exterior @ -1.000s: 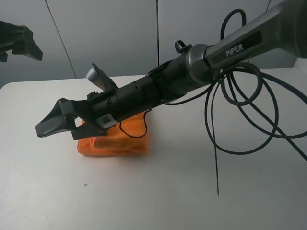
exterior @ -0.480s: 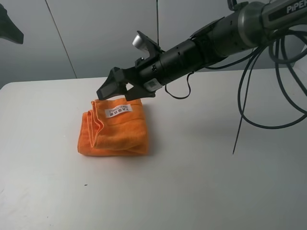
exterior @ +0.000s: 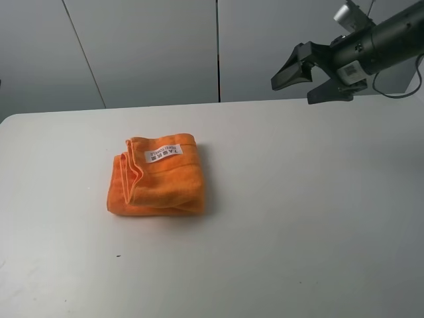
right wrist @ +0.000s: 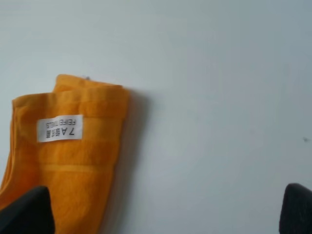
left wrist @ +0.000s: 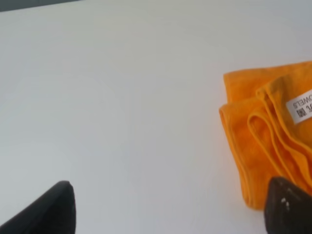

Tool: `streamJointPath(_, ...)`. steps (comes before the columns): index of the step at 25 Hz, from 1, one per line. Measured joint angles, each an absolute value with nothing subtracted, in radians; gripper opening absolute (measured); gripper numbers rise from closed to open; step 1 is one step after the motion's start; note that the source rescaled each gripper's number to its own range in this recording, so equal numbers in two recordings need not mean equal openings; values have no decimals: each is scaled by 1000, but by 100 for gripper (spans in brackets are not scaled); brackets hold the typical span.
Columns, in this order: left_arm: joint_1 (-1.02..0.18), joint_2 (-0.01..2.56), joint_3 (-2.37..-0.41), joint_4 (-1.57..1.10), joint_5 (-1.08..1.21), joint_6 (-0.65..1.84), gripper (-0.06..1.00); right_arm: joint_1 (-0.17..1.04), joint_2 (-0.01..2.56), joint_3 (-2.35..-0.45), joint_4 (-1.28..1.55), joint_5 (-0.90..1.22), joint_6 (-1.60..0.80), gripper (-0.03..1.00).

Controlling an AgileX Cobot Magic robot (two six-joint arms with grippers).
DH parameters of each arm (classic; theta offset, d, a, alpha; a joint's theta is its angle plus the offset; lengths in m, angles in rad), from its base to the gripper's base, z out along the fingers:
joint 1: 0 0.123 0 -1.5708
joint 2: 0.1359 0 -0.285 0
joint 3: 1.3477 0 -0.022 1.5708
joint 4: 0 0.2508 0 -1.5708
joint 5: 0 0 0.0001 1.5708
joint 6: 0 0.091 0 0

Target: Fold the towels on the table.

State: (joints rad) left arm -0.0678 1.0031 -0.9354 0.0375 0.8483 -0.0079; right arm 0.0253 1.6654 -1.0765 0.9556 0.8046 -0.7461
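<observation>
The orange towel [exterior: 157,177] lies folded into a small thick square on the white table [exterior: 298,199], left of centre, with its white label [exterior: 162,153] facing up. My right gripper [exterior: 293,90] is open and empty, held high above the table's far right, well away from the towel. The right wrist view shows the towel [right wrist: 73,161] and its label [right wrist: 59,128] off at the left side. My left gripper [left wrist: 168,214] is open and empty; the towel [left wrist: 265,146] lies off to one side of it. The left gripper is out of the exterior view.
Grey wall panels [exterior: 152,53] stand behind the table's far edge. A tiny dark speck [exterior: 118,256] lies on the table in front of the towel. Bare white tabletop [left wrist: 122,97] surrounds the towel.
My right arm has lifted off the towel and drawn back to the upper right, uncovering the folded towel. The left gripper has left the top left corner of the exterior view.
</observation>
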Motion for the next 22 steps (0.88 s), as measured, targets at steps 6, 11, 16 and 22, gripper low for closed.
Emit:
streamJointPath(6, -68, 756, -859, 38, 907, -29, 100, -28, 1225, -810, 851, 766, -695, 100)
streamJointPath(11, -68, 554, -810, 38, 985, -42, 100, -28, 810, -673, 807, 791, -671, 100)
streamJointPath(16, -68, 411, -728, 30, 1030, -42, 100, -21, 429, -657, 612, 888, -504, 100)
streamJointPath(22, -68, 256, -647, 0, 1044, -31, 100, 18, 184, -653, 274, 1045, -269, 100)
